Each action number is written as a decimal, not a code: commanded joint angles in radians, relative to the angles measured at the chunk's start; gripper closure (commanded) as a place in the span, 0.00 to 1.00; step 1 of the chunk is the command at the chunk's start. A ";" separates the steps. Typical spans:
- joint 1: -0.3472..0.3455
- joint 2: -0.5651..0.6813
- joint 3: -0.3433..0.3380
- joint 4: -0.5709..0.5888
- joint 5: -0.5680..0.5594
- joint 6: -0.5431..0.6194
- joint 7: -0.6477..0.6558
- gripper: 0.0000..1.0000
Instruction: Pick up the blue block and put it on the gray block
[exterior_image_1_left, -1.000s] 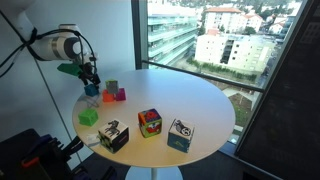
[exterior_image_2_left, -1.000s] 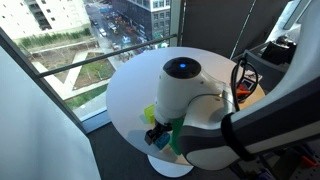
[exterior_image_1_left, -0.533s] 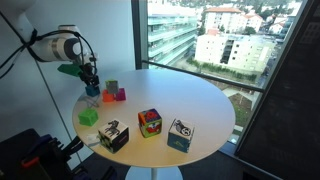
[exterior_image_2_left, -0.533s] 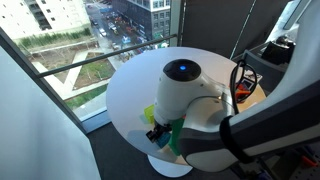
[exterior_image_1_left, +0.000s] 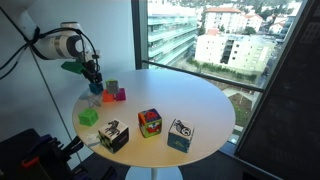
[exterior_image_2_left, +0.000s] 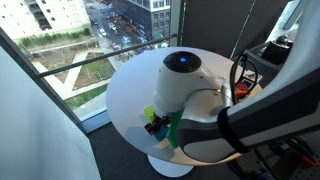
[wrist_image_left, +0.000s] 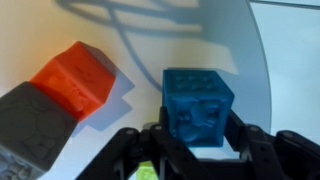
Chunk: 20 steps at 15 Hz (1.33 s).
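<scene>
so, end effector (wrist_image_left: 198, 138): clamped on the blue block (wrist_image_left: 200, 105), a finger on each side.
blue block: low at the tabletop (wrist_image_left: 150, 50), lift not evident.
gray block (wrist_image_left: 30, 125): near, touching a red block (wrist_image_left: 75, 80), top bare.
done: grasp.
left: lift, carry, stack, release.

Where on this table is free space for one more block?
The wide bare part of the table toward the window, beyond the picture cubes, is free. Crowded near the gripper holding the blue block: gray block, pink block, green cube.
</scene>
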<state>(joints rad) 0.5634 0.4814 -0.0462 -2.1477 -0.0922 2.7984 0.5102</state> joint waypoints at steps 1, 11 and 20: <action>0.012 -0.036 -0.025 -0.005 -0.036 -0.020 0.038 0.70; -0.018 -0.089 -0.020 -0.011 -0.027 0.004 0.039 0.70; -0.024 -0.136 -0.059 -0.001 -0.063 0.041 0.096 0.70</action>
<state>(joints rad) 0.5475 0.3747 -0.0945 -2.1469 -0.1114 2.8318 0.5571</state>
